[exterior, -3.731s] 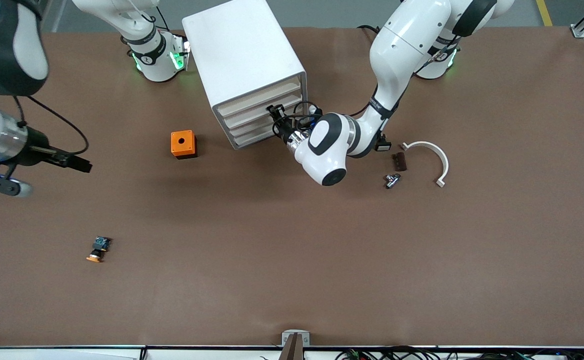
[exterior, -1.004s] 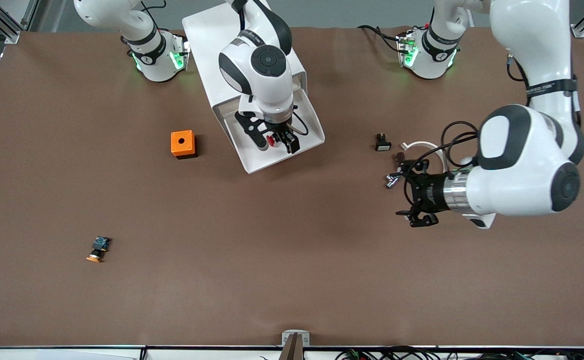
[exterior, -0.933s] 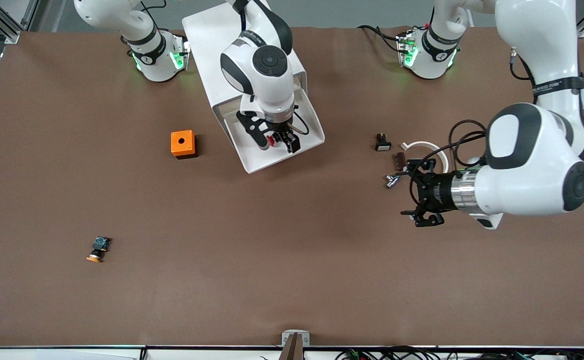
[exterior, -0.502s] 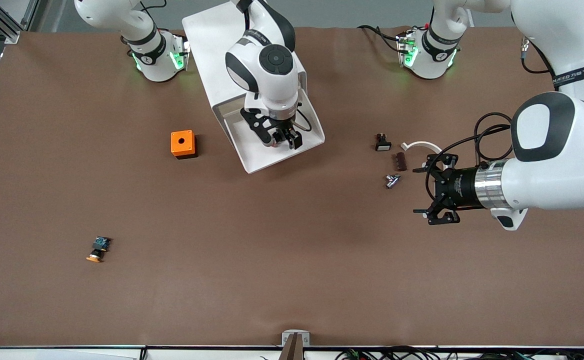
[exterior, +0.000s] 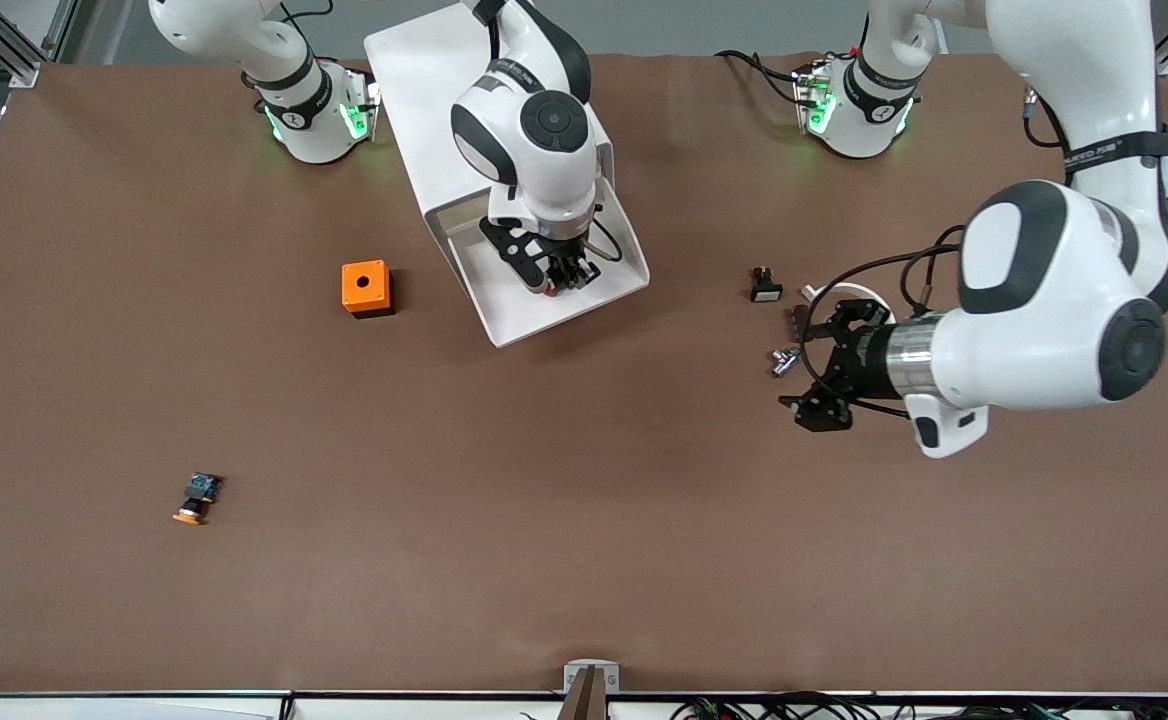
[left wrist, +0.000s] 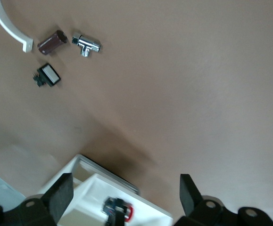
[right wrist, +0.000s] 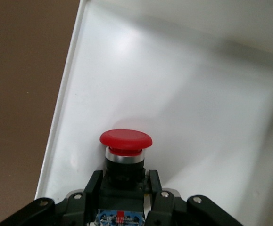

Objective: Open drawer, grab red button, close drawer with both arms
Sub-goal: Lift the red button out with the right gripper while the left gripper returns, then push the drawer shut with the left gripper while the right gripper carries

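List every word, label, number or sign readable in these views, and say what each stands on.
Black band on the left arm: white lettering, too small to read.
Black band on the right arm: white lettering, too small to read.
Red-capped button, drawer, orange box: no text visible.

- The left gripper (left wrist: pixel 124 197) has its two black fingers (left wrist: pixel 58 195) spread wide apart.
- A white drawer (left wrist: pixel 91 188) sits open on the brown table (left wrist: pixel 183 94).
- A red button (left wrist: pixel 127 213) is in the drawer.
- A curved white piece (left wrist: pixel 9 26), a brown block (left wrist: pixel 52 42), a shiny metal part (left wrist: pixel 86 44) and a small black part (left wrist: pixel 47 76) lie near each other.
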`<state>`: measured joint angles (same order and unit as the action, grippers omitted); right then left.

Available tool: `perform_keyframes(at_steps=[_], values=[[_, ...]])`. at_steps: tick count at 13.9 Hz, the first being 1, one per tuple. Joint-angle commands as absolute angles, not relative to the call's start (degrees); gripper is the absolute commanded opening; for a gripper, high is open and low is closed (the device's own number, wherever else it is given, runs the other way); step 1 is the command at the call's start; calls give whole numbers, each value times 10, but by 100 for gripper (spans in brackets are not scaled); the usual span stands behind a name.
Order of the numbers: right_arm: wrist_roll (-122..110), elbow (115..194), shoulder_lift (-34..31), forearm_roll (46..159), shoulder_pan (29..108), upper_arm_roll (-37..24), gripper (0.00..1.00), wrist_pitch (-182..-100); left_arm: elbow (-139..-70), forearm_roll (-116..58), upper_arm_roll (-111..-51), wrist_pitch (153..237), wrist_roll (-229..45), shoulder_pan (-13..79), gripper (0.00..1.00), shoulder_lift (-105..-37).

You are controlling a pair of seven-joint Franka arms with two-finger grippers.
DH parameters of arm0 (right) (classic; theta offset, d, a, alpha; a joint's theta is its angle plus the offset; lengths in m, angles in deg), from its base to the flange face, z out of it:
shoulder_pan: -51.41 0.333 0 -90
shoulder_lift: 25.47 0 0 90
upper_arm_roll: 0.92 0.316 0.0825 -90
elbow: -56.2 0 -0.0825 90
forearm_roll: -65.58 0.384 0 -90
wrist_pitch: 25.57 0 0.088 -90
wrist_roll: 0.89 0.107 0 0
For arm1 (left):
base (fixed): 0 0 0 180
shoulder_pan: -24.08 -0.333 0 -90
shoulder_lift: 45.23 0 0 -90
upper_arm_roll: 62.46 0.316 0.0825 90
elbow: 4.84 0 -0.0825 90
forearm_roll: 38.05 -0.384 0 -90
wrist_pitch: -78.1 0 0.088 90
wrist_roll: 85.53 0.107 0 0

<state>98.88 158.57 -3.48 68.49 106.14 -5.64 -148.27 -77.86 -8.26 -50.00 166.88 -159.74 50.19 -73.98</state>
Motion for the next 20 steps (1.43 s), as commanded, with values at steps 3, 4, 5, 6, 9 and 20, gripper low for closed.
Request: perform_keyframes(at_steps=[3, 4, 5, 6, 9, 20], values=[[901, 1520, -35, 687, 1032, -62, 0, -1414, -787, -184, -505, 1689, -1538, 607, 99, -750], [857, 1506, -37, 687, 1013, -62, 0, -1384, -788, -191, -507, 1704, -1530, 619, 99, -760], [803, 1494, -40, 687, 990, -63, 0, -1356, -792, -192, -508, 1724, -1516, 624, 99, -770], [739, 1481, -42, 687, 958, -63, 0, -1333, -794, -196, -512, 1751, -1481, 634, 99, -779], [576, 1465, -43, 687, 876, -65, 0, -1299, -823, -199, -516, 1854, -1388, 650, 99, -805], [163, 1470, 84, 679, 633, -65, 2, -1474, -915, -196, -624, 1974, -1358, 708, 99, -828]])
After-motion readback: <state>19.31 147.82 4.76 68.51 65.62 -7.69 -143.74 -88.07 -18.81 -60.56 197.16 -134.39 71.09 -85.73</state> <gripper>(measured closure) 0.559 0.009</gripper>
